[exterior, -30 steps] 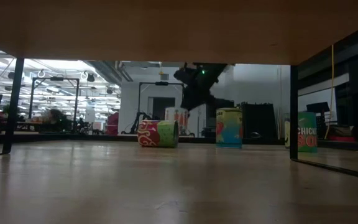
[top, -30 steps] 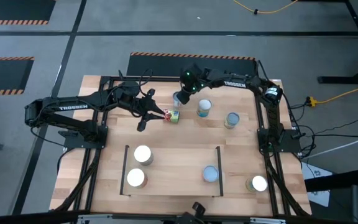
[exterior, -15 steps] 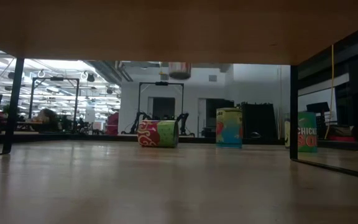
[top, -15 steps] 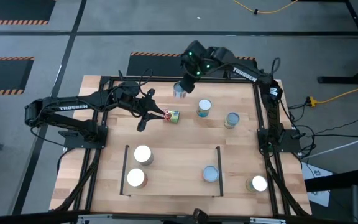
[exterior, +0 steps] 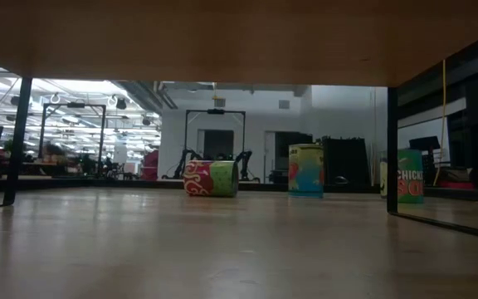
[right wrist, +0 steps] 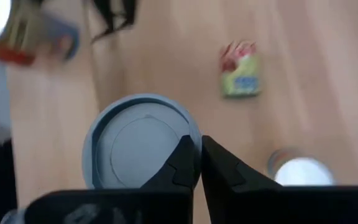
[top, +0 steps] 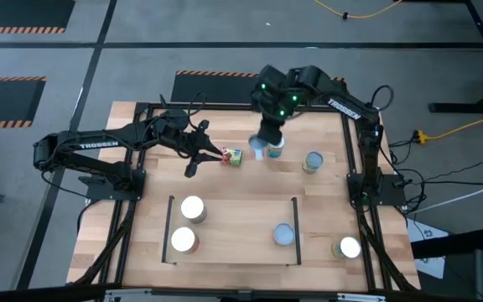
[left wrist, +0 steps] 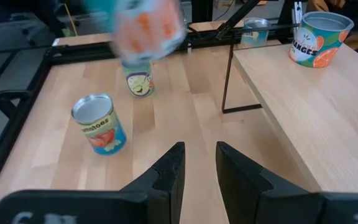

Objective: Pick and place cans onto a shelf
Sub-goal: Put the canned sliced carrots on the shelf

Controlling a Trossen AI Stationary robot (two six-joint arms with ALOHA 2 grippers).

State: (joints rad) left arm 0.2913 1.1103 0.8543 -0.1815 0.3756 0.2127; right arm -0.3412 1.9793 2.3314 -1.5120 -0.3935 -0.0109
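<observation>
- Cans (top: 192,208) stand three on the shelf (top: 233,220), which lies at 6 o'clock on the table (top: 141,117). So part of the job looks done.
- Up at 12 o'clock the right gripper (top: 261,148) hangs over the table with its fingers pinched tight on the rim of a blue can (right wrist: 135,146). The can points top-up, I think so it can go down flat on the wood.
- It is held high, clear of the table. I guess that is so it can pass over the other tins without bumping them.
- Just past it at 1 o'clock, two more tins wait standing up, and one (top: 313,162) is in plain sight.
- At 11 o'clock the lying can (top: 233,157), red, green and yellow, rests on its side. The left gripper (top: 215,153) waits just beside it, fingers a little apart with nothing between them.
- A last tin (top: 348,247) stands at 5 o'clock, outside the shelf's black rail.
</observation>
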